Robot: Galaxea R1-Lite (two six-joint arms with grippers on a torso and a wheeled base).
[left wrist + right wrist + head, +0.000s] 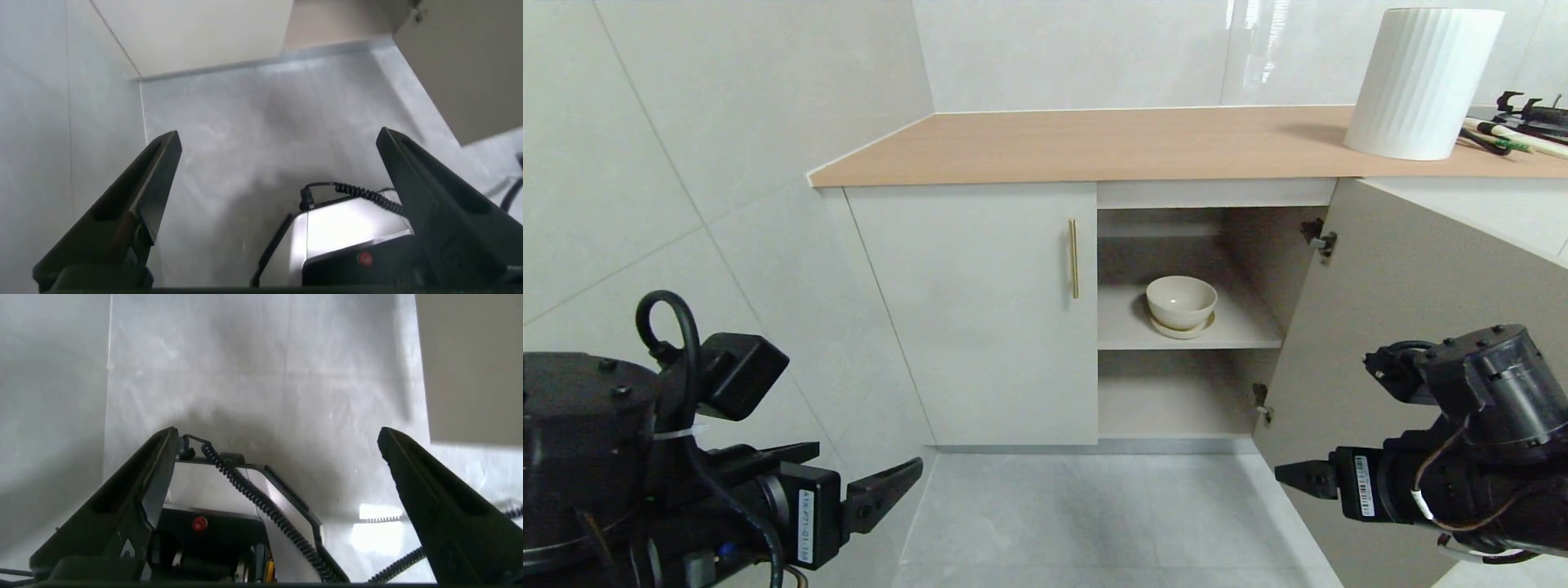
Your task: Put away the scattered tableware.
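A cream bowl (pixel 1181 300) sits on a small cream plate (pixel 1183 330) on the middle shelf (pixel 1245 327) of the open cabinet. Low at the left, my left gripper (pixel 894 486) hangs over the floor well short of the cabinet; in the left wrist view the left gripper (pixel 278 139) is open with nothing between its fingers. My right gripper (pixel 1292 478) is low at the right, beside the swung-out door; the right wrist view shows the right gripper (pixel 278 437) open and holding nothing.
The right cabinet door (pixel 1388 327) stands open toward me; the left door (pixel 980 310) with a gold handle (pixel 1073 258) is closed. On the wooden countertop (pixel 1094 147) stand a white ribbed container (pixel 1421 82) and some utensils (pixel 1515 139). Grey floor (pixel 1094 514) lies below.
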